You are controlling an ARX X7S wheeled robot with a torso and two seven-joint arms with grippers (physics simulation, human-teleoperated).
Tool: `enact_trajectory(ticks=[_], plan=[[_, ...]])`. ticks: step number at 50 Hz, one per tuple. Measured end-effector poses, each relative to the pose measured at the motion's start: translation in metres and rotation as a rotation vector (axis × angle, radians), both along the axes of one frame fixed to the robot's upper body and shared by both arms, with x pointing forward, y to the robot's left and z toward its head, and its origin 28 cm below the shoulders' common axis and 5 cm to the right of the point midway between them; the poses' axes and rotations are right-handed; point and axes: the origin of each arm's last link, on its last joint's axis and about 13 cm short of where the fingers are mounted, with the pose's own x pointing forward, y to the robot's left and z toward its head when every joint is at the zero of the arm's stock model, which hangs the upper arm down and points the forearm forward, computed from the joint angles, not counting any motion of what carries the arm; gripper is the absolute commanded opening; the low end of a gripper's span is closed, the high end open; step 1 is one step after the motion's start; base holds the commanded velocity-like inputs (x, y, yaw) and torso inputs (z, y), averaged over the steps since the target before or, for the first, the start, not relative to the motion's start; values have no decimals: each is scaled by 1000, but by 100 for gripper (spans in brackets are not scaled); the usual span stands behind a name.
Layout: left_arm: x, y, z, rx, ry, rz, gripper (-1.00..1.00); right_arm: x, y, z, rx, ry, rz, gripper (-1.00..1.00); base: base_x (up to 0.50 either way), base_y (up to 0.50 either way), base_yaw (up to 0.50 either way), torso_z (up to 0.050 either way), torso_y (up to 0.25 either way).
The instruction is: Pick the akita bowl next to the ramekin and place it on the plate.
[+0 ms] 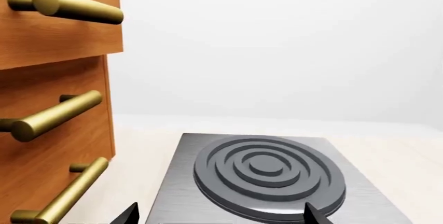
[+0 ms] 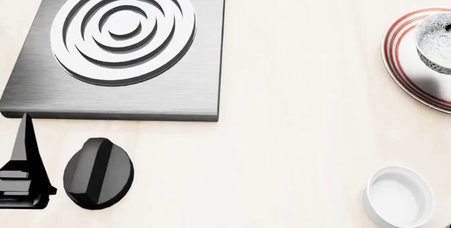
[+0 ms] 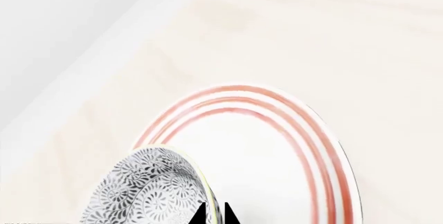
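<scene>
The akita bowl [image 3: 149,190], grey-and-white floral speckled, hangs over the plate [image 3: 277,182], which is white with red rings. My right gripper [image 3: 213,214] is shut on the bowl's rim, one fingertip inside and one outside. In the head view the akita bowl [image 2: 435,43] and the plate [image 2: 405,75] sit at the right edge, and all but a dark tip of the right gripper is out of frame. I cannot tell whether the bowl touches the plate. The white ramekin [image 2: 398,196] stands alone at the lower right. My left gripper [image 1: 223,214] is open over the burner plate's near edge, holding nothing.
A brushed steel burner plate [image 2: 42,80] with concentric rings lies at the upper left, and a black knob [image 2: 98,172] sits in front of it. A wooden drawer cabinet [image 1: 41,110] with brass handles stands beside the burner. The counter [image 2: 296,106] is pale wood.
</scene>
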Motion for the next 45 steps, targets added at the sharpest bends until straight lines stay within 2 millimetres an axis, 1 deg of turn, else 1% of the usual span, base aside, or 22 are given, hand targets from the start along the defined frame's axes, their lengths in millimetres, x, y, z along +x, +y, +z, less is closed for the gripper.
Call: enact_trajectory(ticks=[23, 45], plan=[[0, 3, -1, -6, -4, 4, 100, 4, 9, -13, 28, 1, -3, -100, 0, 0, 0, 1, 0], [1, 3, -1, -8, -4, 6, 100, 3, 8, -17, 22, 11, -16, -100, 0, 0, 0, 0, 0]])
